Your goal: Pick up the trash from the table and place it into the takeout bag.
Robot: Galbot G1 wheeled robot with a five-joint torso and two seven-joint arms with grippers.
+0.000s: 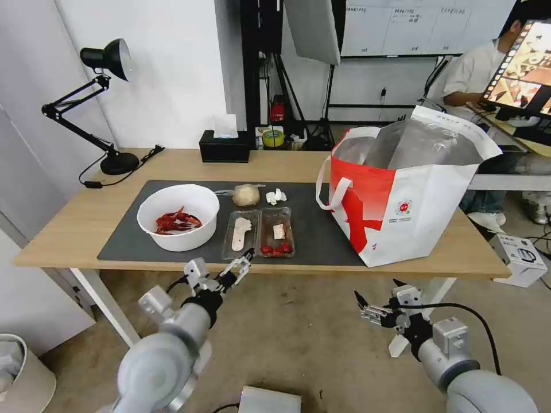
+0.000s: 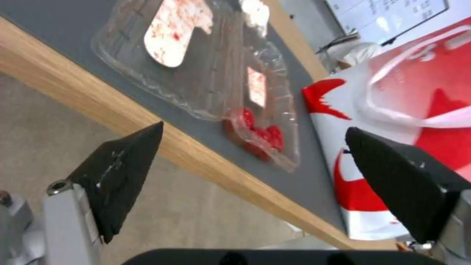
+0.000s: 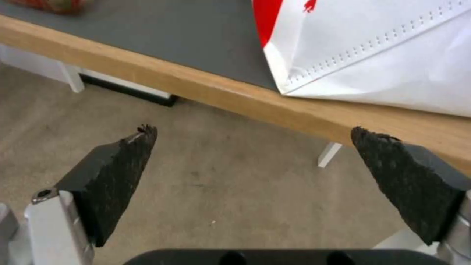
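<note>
- Long wooden table (image 1: 69, 229) across the middle of the head view, dark mat (image 1: 321, 235) on top.
- On the mat, from left to right: white bowl (image 1: 178, 217) with red shells, clear box (image 1: 259, 232) with red tomatoes, then big white and red bag (image 1: 410, 195) at the right.
- Behind the clear box: little clear bag with a beige lump (image 1: 246, 195) and a crumpled tissue (image 1: 275, 197) just beside it.
- Black tissue box (image 1: 225, 146) far back near the wall, not trash.
- Left gripper (image 1: 244, 263) at lower middle of the head view, just off the front edge of the table, pointing at the clear box.
- Jaws of the left gripper (image 2: 252, 162) spread wide, nothing between them.
- In the left wrist view, clear box (image 2: 211, 73) ahead in the upper middle, up past the table edge, red tomatoes (image 2: 260, 134) at the near end.
- Long side of the clear box pointing away from the robot, front to back; short near end facing the jaws.
- Right gripper (image 1: 379, 295) at lower right of the head view, low, just off the front edge of the table and in front of the bag.
- Right gripper (image 3: 252, 169) jaws wide too, holding nothing; bag (image 3: 373, 55) in the upper right of that view, resting on the table.
- Left gripper much nearer to the clear box; right one nearer to the bag.
- Likely first pick: the clear box. Nothing in the bag yet to see.
</note>
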